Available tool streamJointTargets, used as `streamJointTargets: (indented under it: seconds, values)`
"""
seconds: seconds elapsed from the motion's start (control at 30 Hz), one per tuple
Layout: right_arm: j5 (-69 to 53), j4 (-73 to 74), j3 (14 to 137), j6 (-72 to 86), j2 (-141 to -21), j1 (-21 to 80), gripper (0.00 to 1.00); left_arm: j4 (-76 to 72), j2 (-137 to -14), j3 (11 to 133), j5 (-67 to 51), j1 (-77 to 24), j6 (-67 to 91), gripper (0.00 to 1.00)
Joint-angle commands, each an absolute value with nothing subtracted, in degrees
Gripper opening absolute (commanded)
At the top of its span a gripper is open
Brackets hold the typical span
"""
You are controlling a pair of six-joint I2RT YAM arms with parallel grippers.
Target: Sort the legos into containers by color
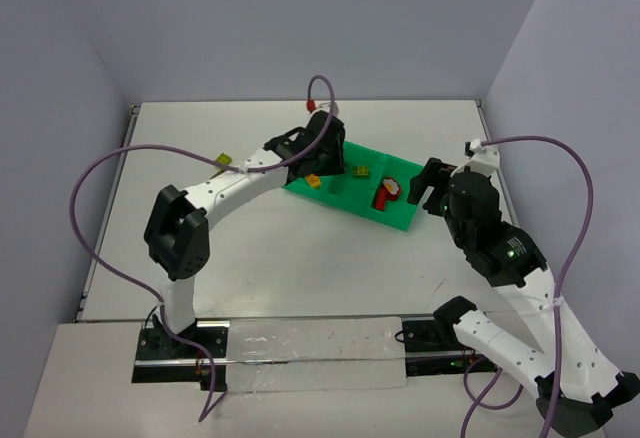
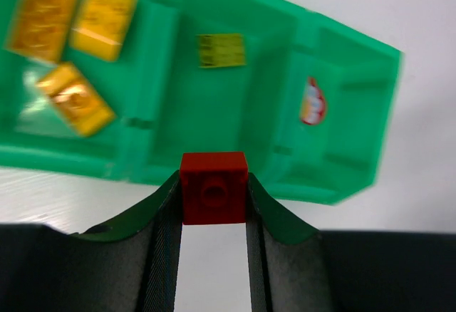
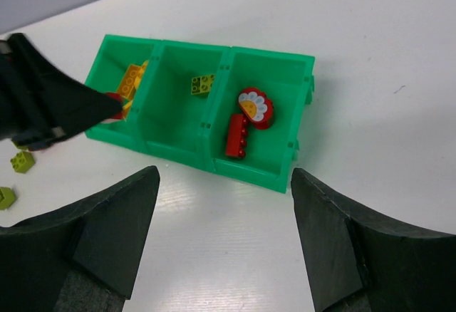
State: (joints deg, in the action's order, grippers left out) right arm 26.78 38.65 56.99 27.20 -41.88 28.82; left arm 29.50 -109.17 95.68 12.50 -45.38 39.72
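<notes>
Clearly the left gripper [image 2: 214, 199] is clenched on a small red brick [image 2: 214, 184], pinching its two opposite flat sides at the very ends of the fingers. In the left wrist view the brick hangs in front of the near wall of the green tray [image 3: 178, 152], about level with the middle compartment. How high it is above the table [image 1: 300, 268] I cannot tell.

The end compartment holds yellow-orange bricks [image 2: 75, 109], and the middle one holds a single olive-green brick [image 2: 221, 50]. The far end holds a round red piece with a daisy face [image 3: 254, 105] and a long red brick [image 3: 236, 135], so that is probably where the held brick belongs.

A brick like this should be light, rigid and tough, so dropping it into a compartment ought not to harm it. Its smooth plastic faces are likely slippery, and with so little finger overlap it could twist or pop out. Squeezing flat side walls, as done now, looks sounder than gripping across the studs.

The right gripper [image 3: 224, 205] stands spread wide and empty, just short of the tray. Two olive-green bricks [image 3: 21, 161] lie loose on the table beside the tray.
</notes>
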Motion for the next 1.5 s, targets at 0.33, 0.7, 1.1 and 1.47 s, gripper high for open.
streamJointTargets:
  seconds: [0.33, 0.7, 1.1, 1.47]
  values:
    - [30.91, 38.61, 59.68, 26.78, -39.02, 28.56, 0.82, 26.09, -127.16, 120.19, -2.52, -51.70, 40.37, 0.01]
    - [31.21, 39.63, 59.59, 26.81, -38.58, 28.56, 0.82, 26.43, -133.07, 125.76, -6.17, -52.20, 41.93, 0.60]
    - [29.79, 39.02, 59.15, 27.68, -39.02, 28.56, 0.82, 32.09, -120.55, 121.52, 6.36, -52.12, 37.08, 0.90]
    - [28.71, 37.67, 57.97, 27.69, -39.20, 28.56, 0.82, 36.42, -97.46, 90.81, 20.45, -33.65, 41.67, 0.99]
